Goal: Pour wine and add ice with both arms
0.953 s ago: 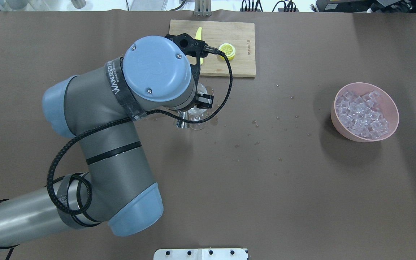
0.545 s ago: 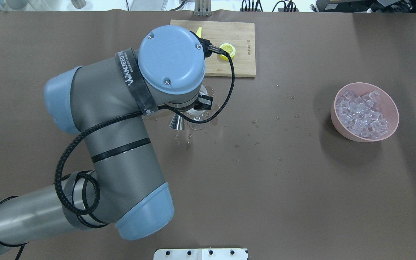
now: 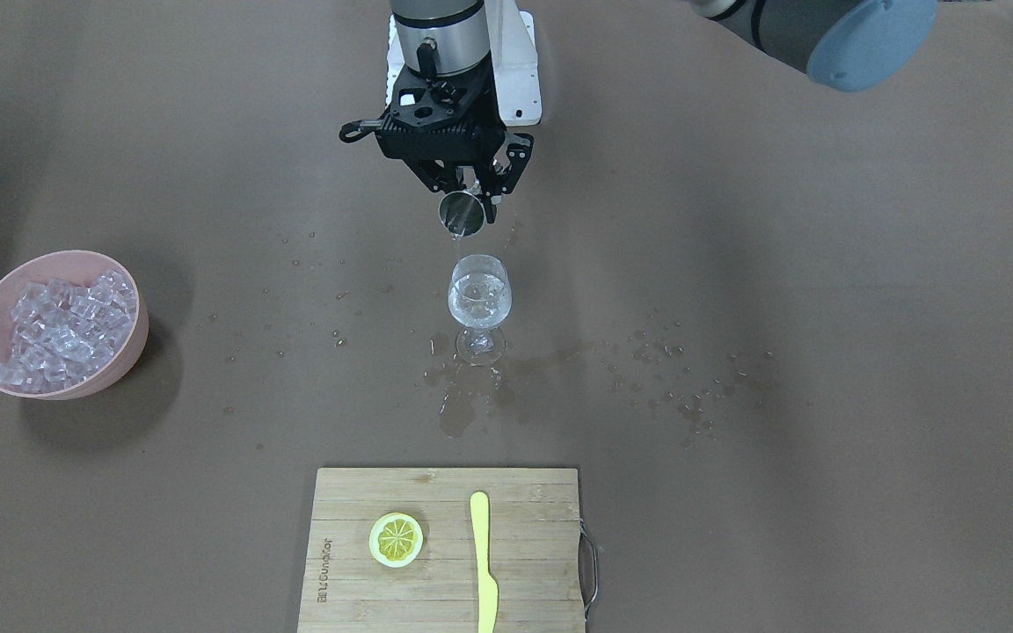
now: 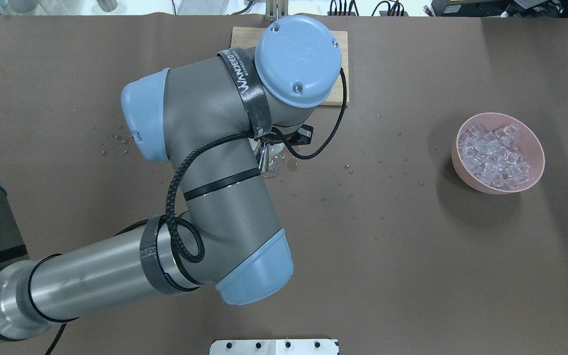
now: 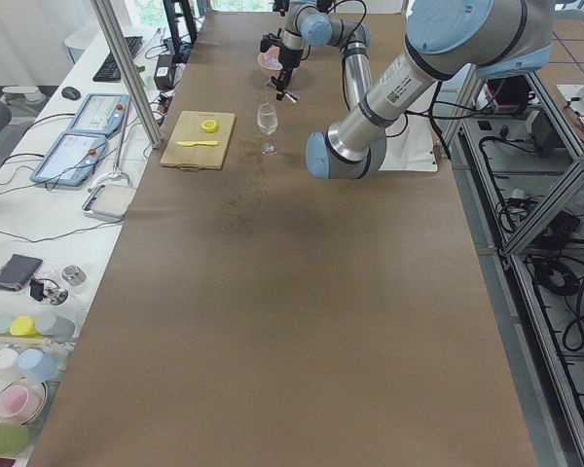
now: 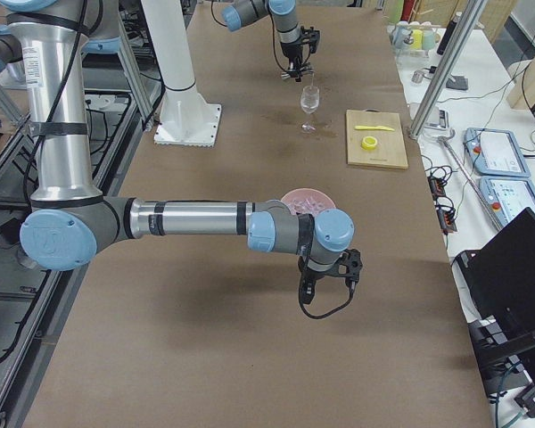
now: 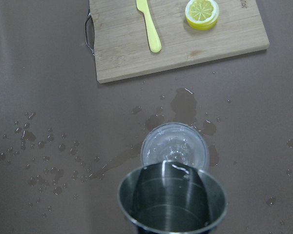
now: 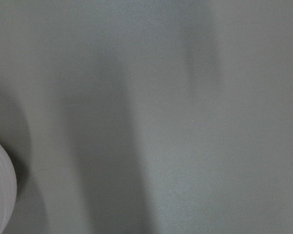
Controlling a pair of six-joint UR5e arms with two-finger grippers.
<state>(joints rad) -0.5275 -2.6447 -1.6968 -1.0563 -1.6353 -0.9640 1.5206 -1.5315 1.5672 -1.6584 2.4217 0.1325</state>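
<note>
My left gripper [image 3: 469,195] is shut on a steel jigger [image 3: 461,214], tipped mouth-down just above a clear wine glass [image 3: 479,299]. A thin stream runs from the jigger toward the glass, which holds some colourless wine [image 3: 479,306]. In the left wrist view the jigger [image 7: 172,200] fills the bottom edge over the glass rim [image 7: 173,148]. In the overhead view the left arm hides most of the jigger [image 4: 263,160] and the glass [image 4: 275,167]. Ice cubes [image 3: 62,330] fill a pink bowl [image 4: 535,170]. My right gripper [image 6: 328,290] hangs beside the bowl [image 6: 294,198]; it is open.
A wooden cutting board [image 3: 445,598] with a lemon half [image 3: 397,538] and a yellow knife [image 3: 483,563] lies beyond the glass. Puddles and drops [image 3: 462,396] wet the table around the glass foot. The left arm's elbow [image 4: 249,276] hangs over the table's middle.
The left arm has swung to the right and its wrist has turned. The jigger has gone from beside the glass to tipped over it. Fresh drops lie on the table near the glass.
</note>
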